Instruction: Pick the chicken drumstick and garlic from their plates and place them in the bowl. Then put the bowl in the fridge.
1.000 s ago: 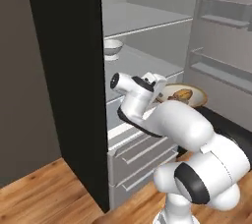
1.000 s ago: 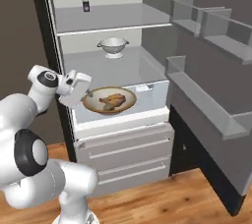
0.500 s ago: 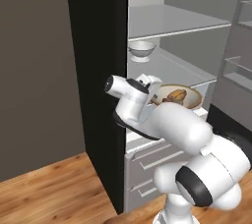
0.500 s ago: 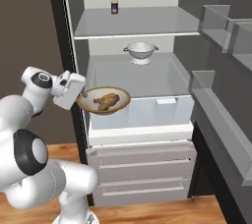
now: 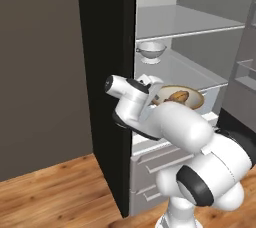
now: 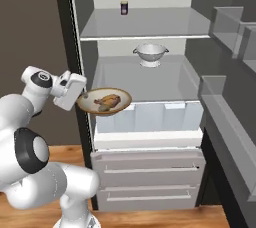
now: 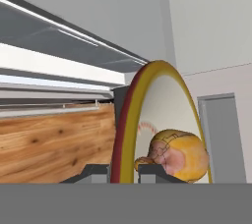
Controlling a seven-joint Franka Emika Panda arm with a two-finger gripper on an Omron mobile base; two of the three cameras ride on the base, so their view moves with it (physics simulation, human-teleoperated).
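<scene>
Beige-tan bowl (image 6: 105,102) with the golden-brown chicken drumstick (image 6: 108,102) inside stays pinched by its rim in the hand (image 6: 80,95), level before the open fridge (image 6: 145,87), whose interior now looms closer in both base views.

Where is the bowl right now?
The bowl is held by its rim in the gripper, at the open fridge's left front, below the steel colander.

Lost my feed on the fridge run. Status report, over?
Gripper shut on bowl rim, bowl level at the open fridge. Drumstick inside. Steel colander on the shelf behind; front of the shelf looks free.
</scene>
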